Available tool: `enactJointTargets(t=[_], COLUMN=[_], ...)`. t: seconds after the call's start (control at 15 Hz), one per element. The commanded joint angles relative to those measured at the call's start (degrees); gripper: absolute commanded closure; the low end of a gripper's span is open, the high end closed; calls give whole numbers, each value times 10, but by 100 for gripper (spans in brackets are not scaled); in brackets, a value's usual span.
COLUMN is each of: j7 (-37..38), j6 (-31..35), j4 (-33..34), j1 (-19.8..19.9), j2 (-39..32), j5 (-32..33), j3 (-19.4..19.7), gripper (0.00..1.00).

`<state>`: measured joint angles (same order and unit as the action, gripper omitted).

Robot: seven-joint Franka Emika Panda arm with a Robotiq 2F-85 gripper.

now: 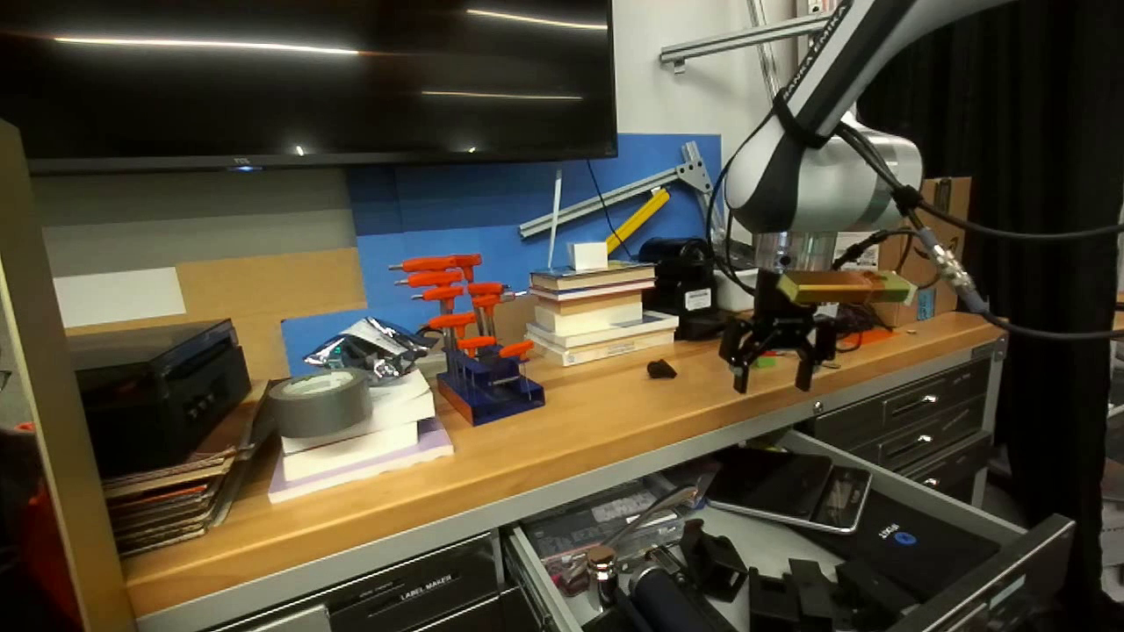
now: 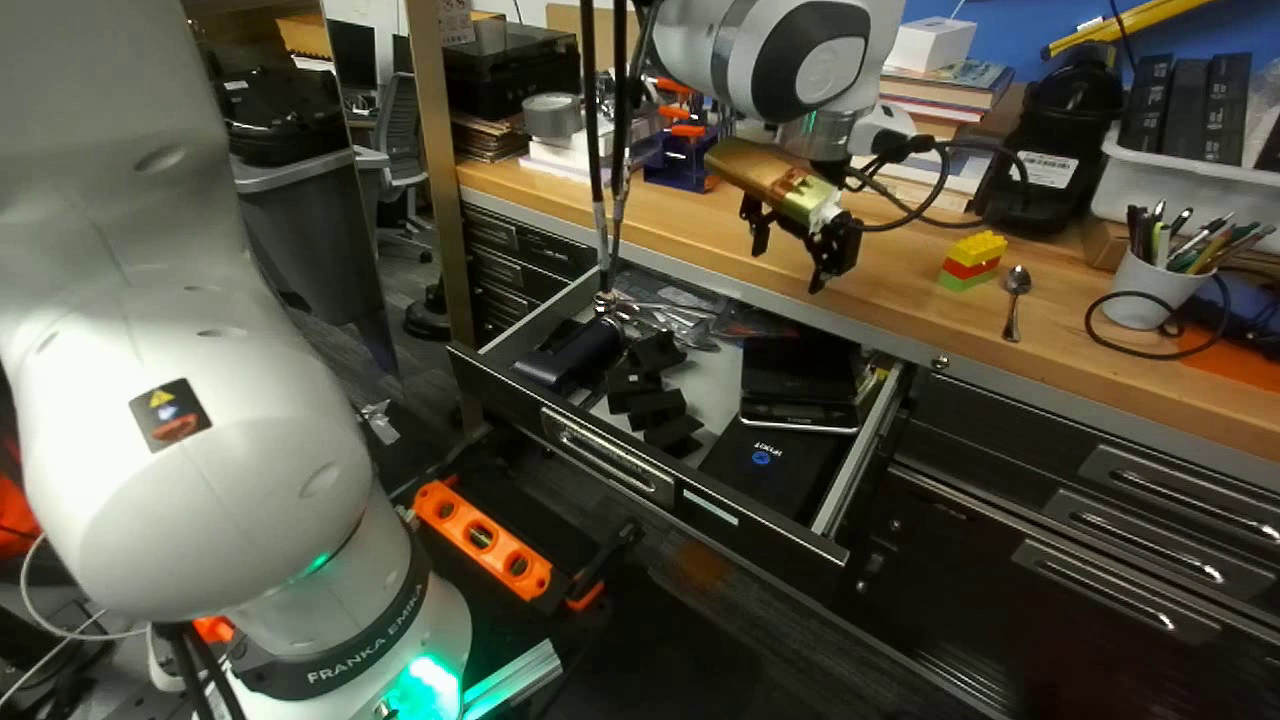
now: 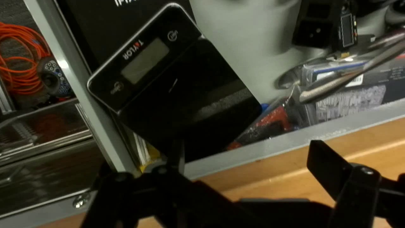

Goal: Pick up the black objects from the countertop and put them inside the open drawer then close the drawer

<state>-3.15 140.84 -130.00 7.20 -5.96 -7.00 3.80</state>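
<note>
A small black object (image 1: 662,369) lies on the wooden countertop (image 1: 571,430) in front of the book stack. I cannot make it out in the wrist view. My gripper (image 1: 773,384) hangs over the countertop's front part, to the right of that lump in this exterior view, its fingers apart with nothing between them. In the wrist view the open gripper (image 3: 246,155) spans the countertop edge. Below, the drawer (image 2: 640,470) is pulled out. Several black objects (image 2: 655,408) rest inside it, near its front, also seen as dark blocks (image 1: 812,590) in an exterior view.
The drawer also holds a kitchen scale (image 3: 190,91), a dark flat box (image 2: 775,465) and metal tools. On the countertop stand books (image 1: 597,338), a hex-key rack (image 1: 492,386), toy bricks (image 2: 972,262), a spoon (image 2: 1015,295) and a pen cup (image 2: 1150,290).
</note>
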Motion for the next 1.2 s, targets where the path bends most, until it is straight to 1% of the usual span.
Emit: enactJointTargets(t=[0.0,0.4,0.87,1.13], j7=[-15,-28,-41,-42], j6=[-44,-86,-178,-232], j4=[110,263,464,557], j1=[-1,16,37,45], j2=[-55,-167,-307,-367], j5=[-8,-32,-65,-75], j3=[3,-6,-31,-49], gripper=[0,0,0,0])
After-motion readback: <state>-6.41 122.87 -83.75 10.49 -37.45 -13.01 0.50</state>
